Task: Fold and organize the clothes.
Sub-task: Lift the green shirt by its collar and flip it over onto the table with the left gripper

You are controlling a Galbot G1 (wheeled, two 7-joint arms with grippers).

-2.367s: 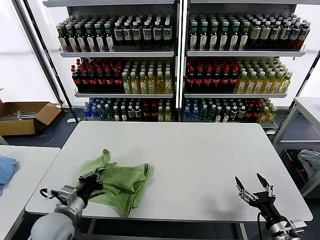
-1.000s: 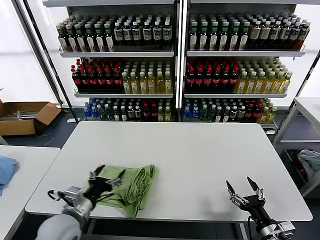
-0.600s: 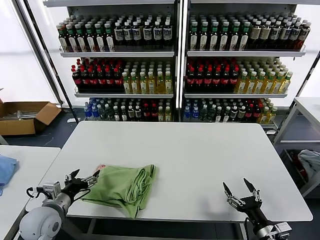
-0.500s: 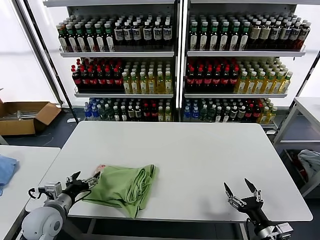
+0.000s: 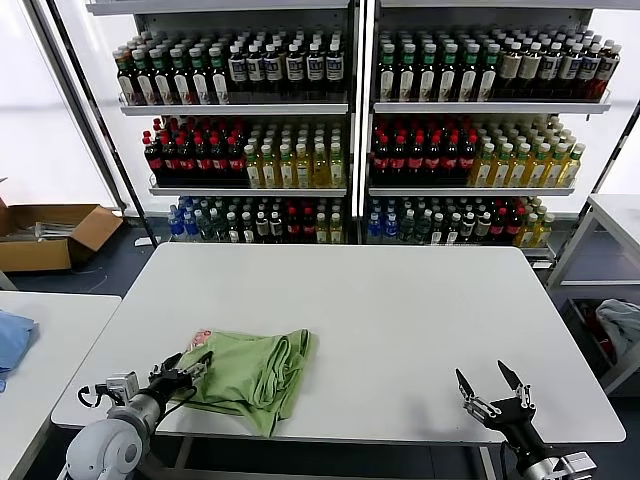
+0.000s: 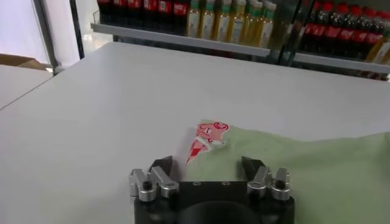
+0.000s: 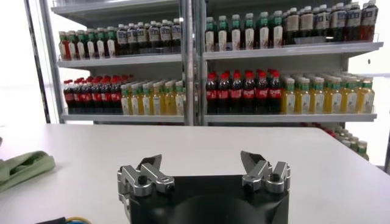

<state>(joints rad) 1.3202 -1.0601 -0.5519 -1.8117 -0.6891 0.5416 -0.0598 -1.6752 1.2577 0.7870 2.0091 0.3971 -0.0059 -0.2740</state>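
Note:
The light green shirt (image 5: 248,368) lies folded into a compact bundle on the white table (image 5: 400,320), near its front left. A bit of its red-and-white print (image 5: 199,338) shows at the left edge, and also in the left wrist view (image 6: 207,133). My left gripper (image 5: 186,368) is open and empty at the shirt's left edge, low over the table; in its wrist view (image 6: 206,165) the shirt (image 6: 304,170) lies just ahead. My right gripper (image 5: 491,386) is open and empty near the table's front right edge, shown in its wrist view (image 7: 202,161), far from the shirt (image 7: 24,165).
Shelves of bottles (image 5: 350,130) stand behind the table. A second table (image 5: 40,340) at the left carries a light blue cloth (image 5: 12,338). A cardboard box (image 5: 50,232) sits on the floor at far left. Another table (image 5: 615,215) is at the right.
My left gripper let go of the shirt, drew back left, then moved right again to the shirt's left edge. The shirt went from crumpled to a folded bundle. My right gripper shifted slightly.

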